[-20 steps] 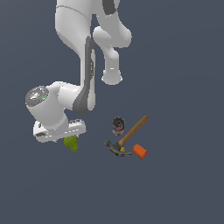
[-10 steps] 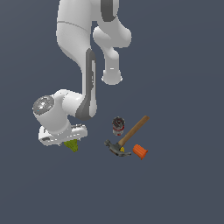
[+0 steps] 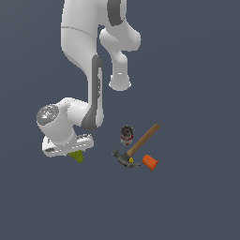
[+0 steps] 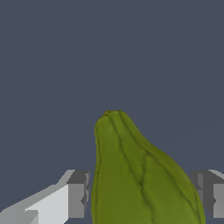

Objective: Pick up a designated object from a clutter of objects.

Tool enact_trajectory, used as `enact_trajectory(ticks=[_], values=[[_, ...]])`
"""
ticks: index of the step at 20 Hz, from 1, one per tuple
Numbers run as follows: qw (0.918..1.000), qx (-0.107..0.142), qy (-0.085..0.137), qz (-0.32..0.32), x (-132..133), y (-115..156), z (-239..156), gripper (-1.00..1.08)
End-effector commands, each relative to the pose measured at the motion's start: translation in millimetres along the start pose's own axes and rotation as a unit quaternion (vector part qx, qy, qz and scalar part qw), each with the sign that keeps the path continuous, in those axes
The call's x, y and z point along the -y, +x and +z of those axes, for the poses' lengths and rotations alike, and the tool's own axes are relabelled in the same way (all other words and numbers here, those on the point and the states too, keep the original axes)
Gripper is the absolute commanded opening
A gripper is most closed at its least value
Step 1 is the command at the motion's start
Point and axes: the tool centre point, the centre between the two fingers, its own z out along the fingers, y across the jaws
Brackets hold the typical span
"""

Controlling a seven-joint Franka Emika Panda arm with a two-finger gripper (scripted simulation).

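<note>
Two grey finger pads [image 4: 78, 194] flanking small yellow-green, pear-shaped lumpy fruit [image 4: 140, 175] in wrist view, one each side of wide body. Jaws spread, not yet pinching: slim gap visible on one side, other pad just beside or touching bulge, cannot tell which. White Panda gripper [image 3: 75, 153] low over dark floor in exterior view, fruit [image 3: 77, 156] poking out beneath it, mostly hidden by hand.

Likely step: closing on fruit before lift. Task barely begun, nothing raised.

Risks, judged from here:
- Off-centre fruit between pads; closing could shove it sideways first, then roll it.
- Tapered, ribbed, lumpy skin; flat pads on sloped flank could squeeze fruit down and out, like a wedge.
- Pads seemingly on lower wide part; if seated too shallow, slip on lift.
- Hand very near floor; any further descent could jam fingertips into ground or press fruit.
- Depth of pads along fruit not readable from wrist view.

Remaining clutter well apart, toward the exterior view's right: small dark can with red label [image 3: 126, 134], wooden-handled hammer with dark head [image 3: 137, 146], orange cup-shaped piece [image 3: 150, 162] just beside hammer head. No collision risk from those during a straight vertical lift; sideways swing toward that side could clip can first.
</note>
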Motion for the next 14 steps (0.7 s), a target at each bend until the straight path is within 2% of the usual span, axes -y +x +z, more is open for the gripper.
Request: enact_trajectory(ticks=[1, 8, 14], values=[[1.0, 0.0, 0.0, 0.0, 0.7, 0.8, 0.5, -1.0], [1.0, 0.0, 0.0, 0.0, -0.2, 0.5, -3.2, -1.0], [1.0, 0.0, 0.0, 0.0, -1.8, 4.1, -28.5, -1.0]])
